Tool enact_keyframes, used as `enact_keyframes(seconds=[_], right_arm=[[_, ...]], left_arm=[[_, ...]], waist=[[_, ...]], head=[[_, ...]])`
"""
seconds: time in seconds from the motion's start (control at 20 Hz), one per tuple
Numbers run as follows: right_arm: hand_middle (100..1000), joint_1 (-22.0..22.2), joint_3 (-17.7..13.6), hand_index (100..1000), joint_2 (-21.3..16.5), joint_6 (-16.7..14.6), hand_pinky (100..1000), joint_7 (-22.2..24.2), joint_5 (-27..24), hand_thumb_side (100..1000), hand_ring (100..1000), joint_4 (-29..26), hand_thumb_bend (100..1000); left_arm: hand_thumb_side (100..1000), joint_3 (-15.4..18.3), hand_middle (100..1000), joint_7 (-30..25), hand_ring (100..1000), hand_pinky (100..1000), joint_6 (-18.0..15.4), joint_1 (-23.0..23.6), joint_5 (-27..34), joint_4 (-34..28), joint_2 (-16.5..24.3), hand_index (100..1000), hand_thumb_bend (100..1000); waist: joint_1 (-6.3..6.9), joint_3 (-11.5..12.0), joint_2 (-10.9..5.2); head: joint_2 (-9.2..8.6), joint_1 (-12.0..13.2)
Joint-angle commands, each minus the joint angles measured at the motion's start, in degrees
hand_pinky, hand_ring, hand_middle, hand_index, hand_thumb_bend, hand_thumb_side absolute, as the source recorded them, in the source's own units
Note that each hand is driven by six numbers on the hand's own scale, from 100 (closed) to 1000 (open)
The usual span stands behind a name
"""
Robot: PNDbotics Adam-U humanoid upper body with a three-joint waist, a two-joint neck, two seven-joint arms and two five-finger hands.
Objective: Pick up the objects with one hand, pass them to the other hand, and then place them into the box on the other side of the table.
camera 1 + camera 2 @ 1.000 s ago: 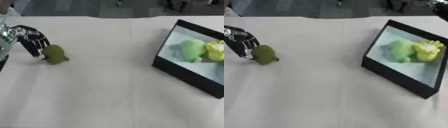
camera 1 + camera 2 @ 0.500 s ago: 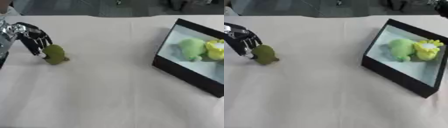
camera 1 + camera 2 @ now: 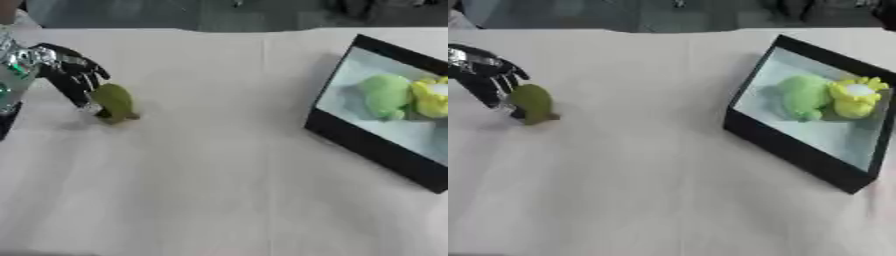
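Even, fairly bright light falls from above on the pale worktop [image 3: 219,175], leaving only faint shadows: a soft one under the olive-green object [image 3: 114,102] and a thin one along the black box [image 3: 798,150] wall. Both views are soft and smeared throughout. The silver of the left hand [image 3: 66,75] glints slightly. The far background is dim, perhaps out of focus.

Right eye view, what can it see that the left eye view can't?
Only the right eye view shows the whole black box, including its far right wall and all of the yellow toy. Only the left eye view shows more of the shiny silver arm behind the left robot hand. Both show that hand beside the green toy on the table, and a light green toy in the box.
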Motion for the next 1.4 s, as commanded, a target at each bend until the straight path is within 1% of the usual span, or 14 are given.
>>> enact_keyframes(seconds=[0.05, 0.2, 0.3, 0.45, 0.65, 0.75, 0.85, 1.0, 1.05, 1.15, 1.25, 1.4], right_arm=[[849, -0.5, -0.7, 769, -0.9, 11.2, 831, -11.6, -0.3, 426, 948, -0.6, 141], [849, -0.6, -0.7, 769, -0.8, 11.2, 831, -11.7, -0.5, 426, 948, -0.5, 140], [849, -0.6, -0.7, 769, -0.8, 11.1, 831, -11.8, -0.5, 427, 948, -0.6, 139], [849, -0.5, -0.8, 770, -0.7, 11.1, 831, -11.9, -0.7, 428, 948, -0.5, 138], [849, -0.4, -0.8, 769, -0.7, 11.1, 831, -12.2, -0.9, 429, 948, -0.4, 135], [849, -0.4, -0.9, 769, -0.6, 11.1, 831, -12.4, -1.1, 430, 948, -0.3, 133], [849, -0.3, -0.9, 769, -0.5, 11.0, 831, -12.6, -1.2, 431, 947, -0.2, 133], [848, -0.3, -0.9, 768, -0.5, 10.9, 831, -12.8, -1.4, 431, 947, -0.1, 131], [848, -0.3, -0.9, 768, -0.5, 10.8, 831, -12.8, -1.4, 431, 947, -0.1, 130], [848, -0.3, -0.9, 768, -0.5, 10.8, 831, -12.8, -1.4, 430, 947, -0.3, 130], [847, -0.3, -1.0, 768, -0.6, 10.8, 830, -12.8, -1.3, 430, 946, -0.5, 129], [847, -0.3, -1.1, 767, -0.5, 10.8, 831, -12.8, -1.3, 432, 946, -0.6, 125]], left_arm=[[258, 0.3, 742, 0.1, 827, 875, 0.7, -1.1, -1.3, -0.9, 0.9, 946, 578], [230, -0.1, 742, 1.3, 825, 869, 1.4, -1.0, -3.8, -0.8, 0.5, 923, 620], [221, -0.5, 728, 2.1, 813, 856, 1.6, -0.8, -5.7, -0.5, 0.1, 904, 625], [210, -1.0, 690, 3.3, 790, 842, 1.9, -0.5, -6.9, 0.0, -0.7, 857, 570], [200, -1.3, 642, 4.6, 758, 823, 2.7, -0.3, -6.2, 0.6, -1.5, 812, 493], [198, -1.3, 620, 5.8, 742, 808, 3.5, -0.2, -5.6, 0.7, -1.8, 797, 427], [216, -1.3, 598, 7.7, 721, 792, 4.8, -0.1, -5.0, 0.7, -2.0, 781, 388], [116, -1.6, 543, 10.7, 668, 762, 6.6, 0.4, -4.8, 0.8, -2.1, 723, 386], [100, -1.7, 509, 11.5, 627, 741, 7.1, 0.5, -4.9, 0.8, -2.1, 691, 381], [100, -1.9, 454, 13.5, 566, 696, 8.3, 0.8, -5.8, 0.6, -2.1, 633, 338], [100, -2.2, 425, 15.5, 540, 667, 9.0, 1.0, -6.4, -0.1, -1.9, 600, 305], [100, -2.7, 392, 17.7, 513, 631, 9.6, 1.4, -6.5, -1.4, -1.5, 563, 299]], waist=[[-0.25, 0.0, -1.72], [-0.38, -0.1, -1.66], [-0.49, -0.2, -1.59], [-0.69, -0.2, -1.48], [-0.82, -0.3, -1.44], [-0.84, -0.3, -1.44], [-0.85, -0.3, -1.46], [-0.84, -0.4, -1.47], [-0.85, -0.4, -1.48], [-0.87, -0.4, -1.5], [-0.86, -0.4, -1.53], [-0.82, -0.4, -1.59]], head=[[-0.04, 0.3], [-0.19, 0.3], [-0.25, 0.3], [-0.25, 0.3], [-0.08, 0.5], [-0.06, 0.6], [-0.07, 0.6], [-0.14, 0.7], [-0.16, 0.7], [-0.13, 0.7], [-0.08, 0.7], [-0.01, 0.5]])
